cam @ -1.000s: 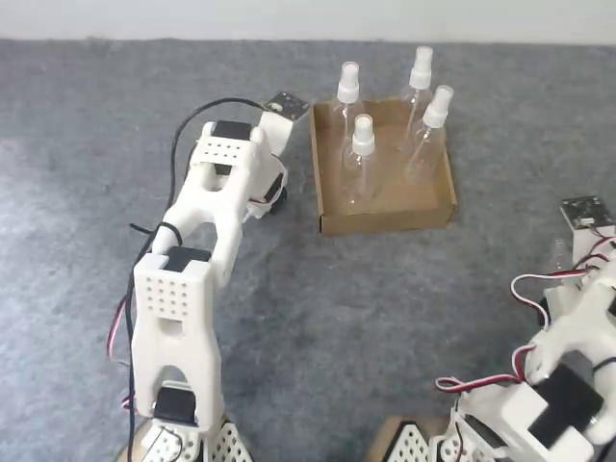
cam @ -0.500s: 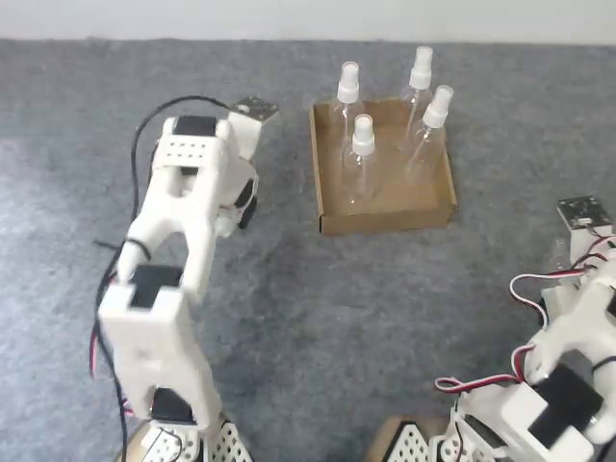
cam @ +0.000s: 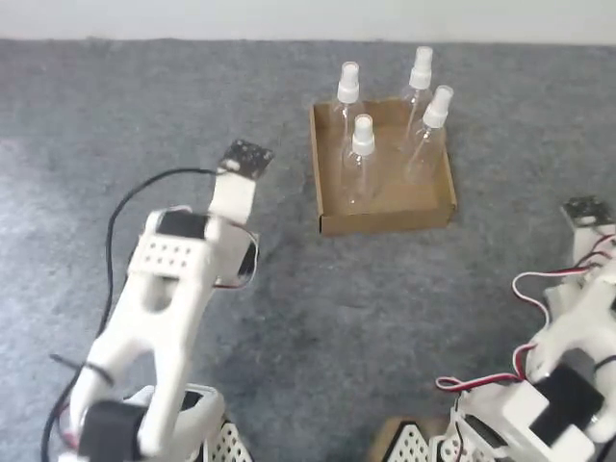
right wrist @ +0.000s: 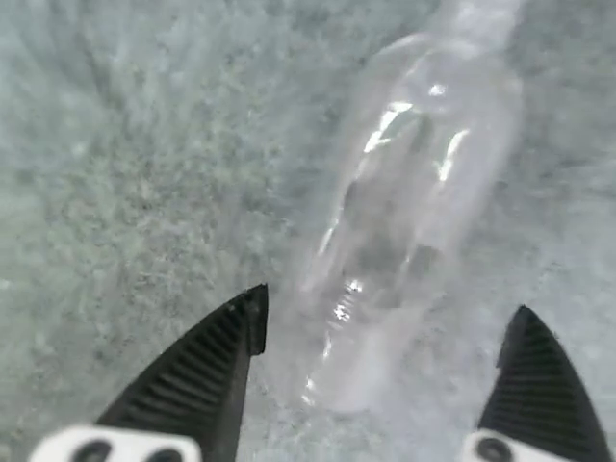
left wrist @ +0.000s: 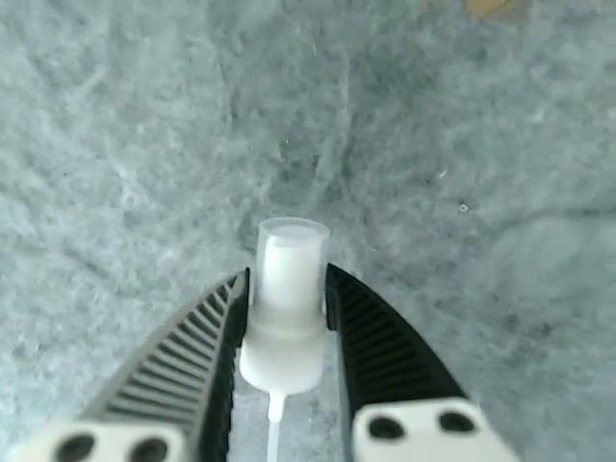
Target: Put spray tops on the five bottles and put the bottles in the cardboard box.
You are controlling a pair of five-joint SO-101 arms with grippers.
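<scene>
The left pincer (left wrist: 286, 279) was clamped on a small white plastic spray top (left wrist: 289, 252). Its two black ribbed fingers (left wrist: 207, 332) pressed on the sides of the cap, and the thin dip tube pointed back toward the wrist. Under it there was only the grey, carpet-like cover of the bench (left wrist: 462, 144). The right pincer (right wrist: 390, 308) was wide apart, with one finger on each side of a clear plastic bottle (right wrist: 414, 192) and touching it with neither. I could not tell for sure whether this bottle lay on the bench or stood on it, and its neck ran out of the picture, so a top on it could not be checked.

In the high view the white left arm (cam: 164, 318) was folded at the near left of the bench and the right arm (cam: 568, 385) at the near right edge, well apart from each other. Farther back stood the shallow brown cardboard box (cam: 385, 219). In it four clear bottles stood upright, each with a white spray top: one near the middle (cam: 363, 135), one at the far left corner (cam: 348, 82), one at the far side (cam: 421, 67) and one to the right (cam: 441, 106).

So, by my judgement, four of the five bottles were finished. The last top had to go on the fifth bottle, and then this bottle into the box. Free room was in the near part of the box. The four standing bottles were close together and could be knocked when the fifth one came in.
</scene>
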